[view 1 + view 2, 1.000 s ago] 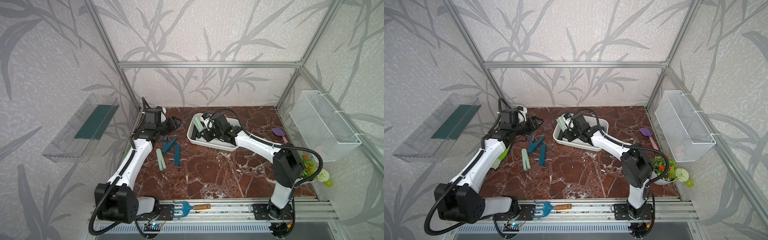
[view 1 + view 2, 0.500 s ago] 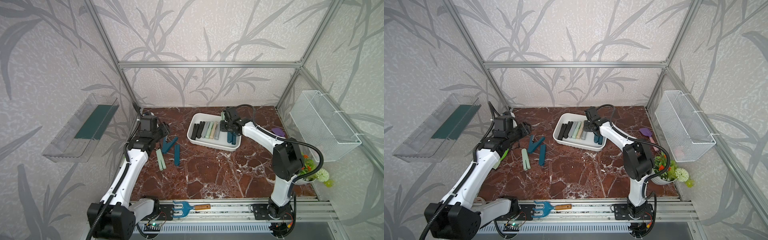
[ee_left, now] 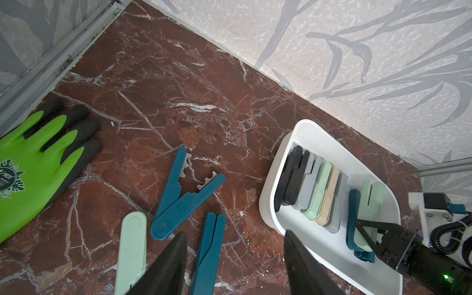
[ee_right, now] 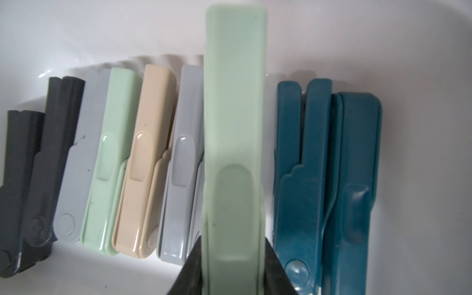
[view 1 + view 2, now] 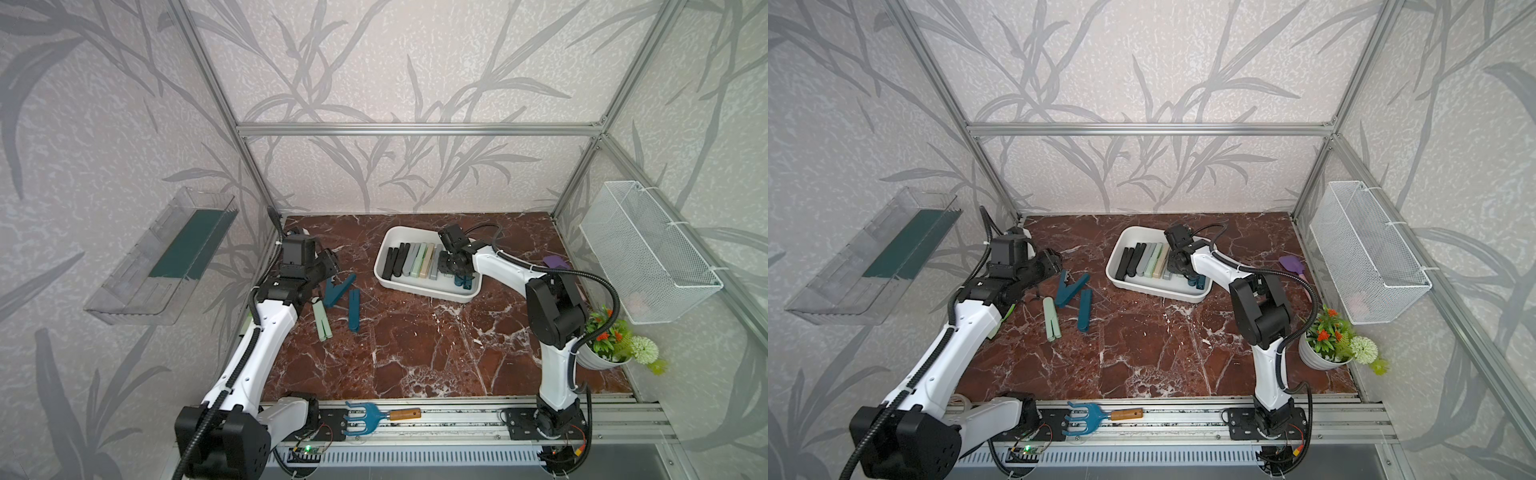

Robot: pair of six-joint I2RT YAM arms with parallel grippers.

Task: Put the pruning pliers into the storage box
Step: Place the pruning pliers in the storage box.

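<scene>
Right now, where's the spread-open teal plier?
In a top view the open teal plier lies on the table, left of the storage box, beside a mint plier and a closed teal plier.

Storage box (image 5: pixel 417 287) at back centre of the desk (image 5: pixel 415 349), pruning pliers (image 5: pixel 415 262) in a row inside it, three loose pliers (image 5: pixel 338 291) on the desk left of it, glove (image 3: pixel 33 163) further left, hand rake (image 5: pixel 370 417) on the front rail (image 5: pixel 461 420).

White shallow plastic storage box (image 5: pixel 419 289) holds a row of slim folded pruning pliers (image 5: pixel 411 259) on edge: black, grey, mint, beige, teal; a mint-green plier (image 4: pixel 235 127) is gripped just above them; outside lie a folded mint plier (image 5: pixel 322 320), a V-spread teal plier (image 5: pixel 343 289), a folded teal plier (image 5: pixel 354 309).
</scene>
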